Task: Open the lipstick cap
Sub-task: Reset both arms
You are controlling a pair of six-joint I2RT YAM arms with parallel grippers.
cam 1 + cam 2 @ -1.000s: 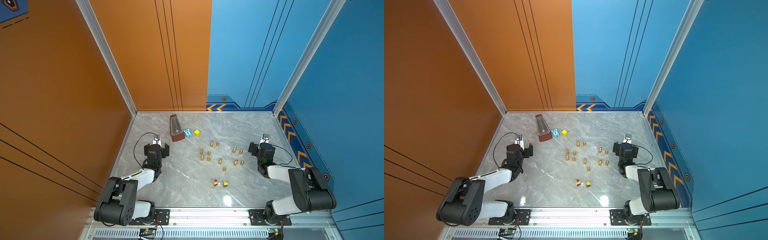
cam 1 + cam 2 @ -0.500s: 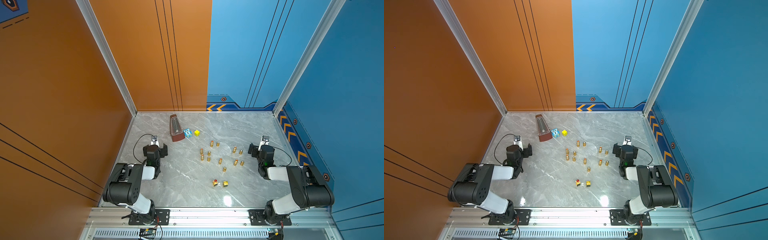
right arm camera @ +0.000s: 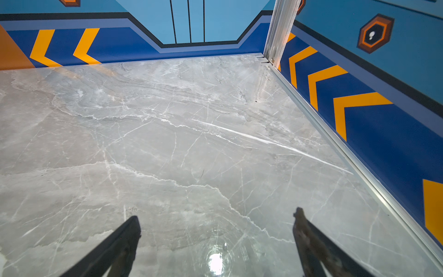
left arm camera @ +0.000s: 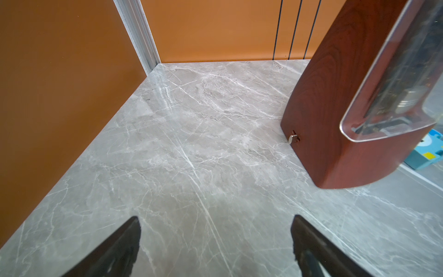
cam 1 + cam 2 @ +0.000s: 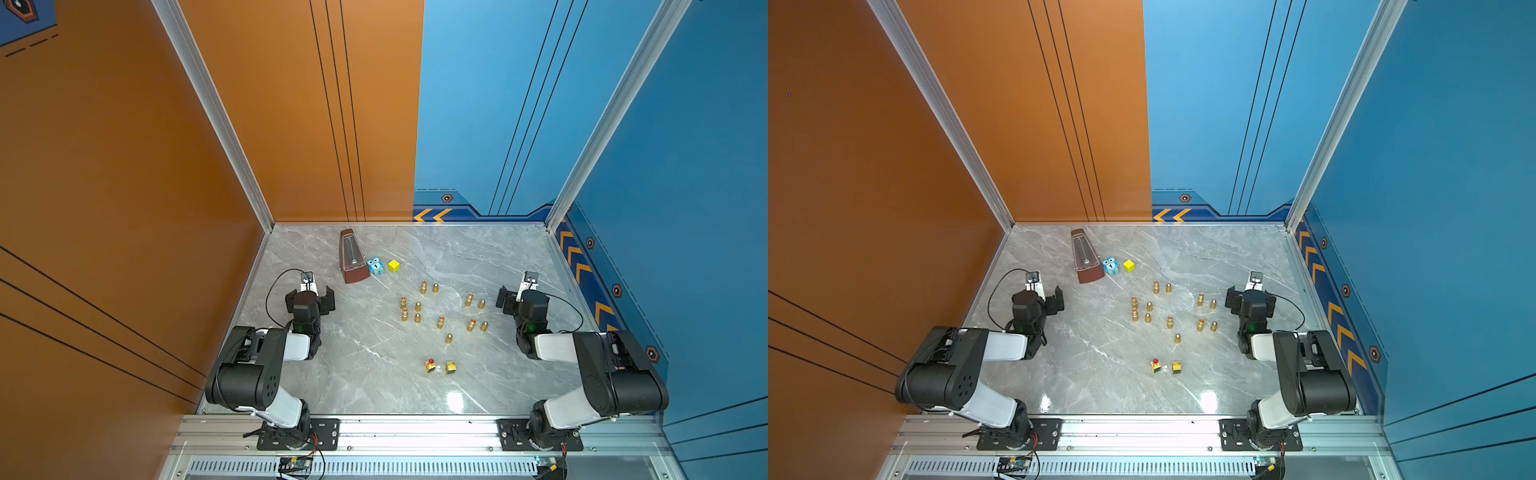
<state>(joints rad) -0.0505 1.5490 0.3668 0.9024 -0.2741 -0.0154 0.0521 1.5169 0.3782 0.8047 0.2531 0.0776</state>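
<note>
Nearest on the grey marble surface stands a square lipstick with its red tip showing. Just beside it to the right is a square gold cap, so this one looks already opened.

Farther back, around the middle, stands a loose cluster of small gold lipsticks. They are mostly in pairs, an orange-tipped piece beside a plain rounded one. They are too small to tell which, if any, has its cap on.

Level with that cluster, the left tool sits at the left edge and the right tool at the right edge. Both are well apart from the lipsticks, and both have their jaws spread wide with nothing between them. The wrist views show only bare marble between the fingers.

Toward the back, left of centre, stand a brown metronome, a blue owl toy and a yellow block.

A lipstick of this kind is probably very light and stiff, with a glossy shell that slips easily. Standing upright on smooth stone, it should topple at a slight nudge. The coloured stick inside is soft and would smear or snap if pinched. The safest hold is likely one tool low on the barrel and the other on the cap above the seam. The pull should then run straight along the lipstick's length.
</note>
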